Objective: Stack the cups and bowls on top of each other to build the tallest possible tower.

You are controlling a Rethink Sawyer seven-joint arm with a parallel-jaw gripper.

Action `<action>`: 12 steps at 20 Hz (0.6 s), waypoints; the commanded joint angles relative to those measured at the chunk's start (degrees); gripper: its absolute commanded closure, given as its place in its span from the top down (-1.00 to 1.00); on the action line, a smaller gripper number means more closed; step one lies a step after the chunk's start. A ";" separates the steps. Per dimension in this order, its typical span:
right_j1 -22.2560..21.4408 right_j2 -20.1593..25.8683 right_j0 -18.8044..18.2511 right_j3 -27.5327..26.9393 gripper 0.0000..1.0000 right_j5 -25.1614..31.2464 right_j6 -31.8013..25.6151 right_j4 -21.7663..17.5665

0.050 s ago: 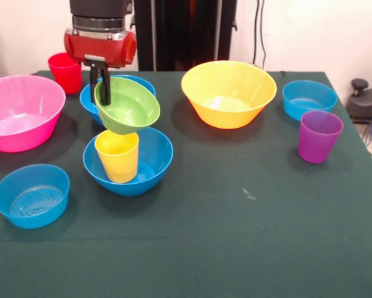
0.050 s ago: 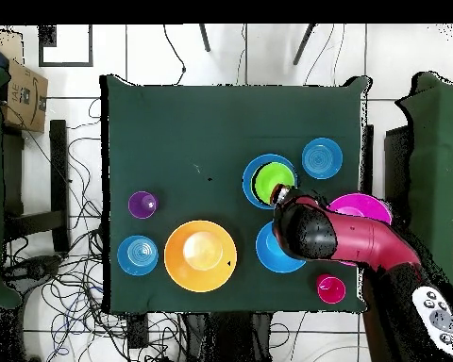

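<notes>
Bowls first: your gripper [image 1: 102,87] pinches the glossy green bowl [image 1: 130,105] by its rim, tilted above the smooth yellow cup [image 1: 117,155], which stands inside a round blue bowl [image 1: 151,162] a little left of the table's centre.

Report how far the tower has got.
Done: the yellow cup stands in a blue bowl. In hand: the gripper holds the green bowl tilted just above that cup, not seated. Left: the other blue bowls and purple cup sit unstacked.
</notes>
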 commanded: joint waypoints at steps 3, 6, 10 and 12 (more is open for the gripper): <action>5.39 1.65 1.52 -1.27 -1.00 -2.54 -0.56 -4.85; 5.29 1.85 1.24 -1.56 -1.00 -2.12 -1.01 -4.82; 5.90 2.68 0.25 -2.34 -1.00 -1.56 -2.13 -4.82; 5.63 3.05 -0.24 -2.28 -1.00 -1.12 -2.56 -4.68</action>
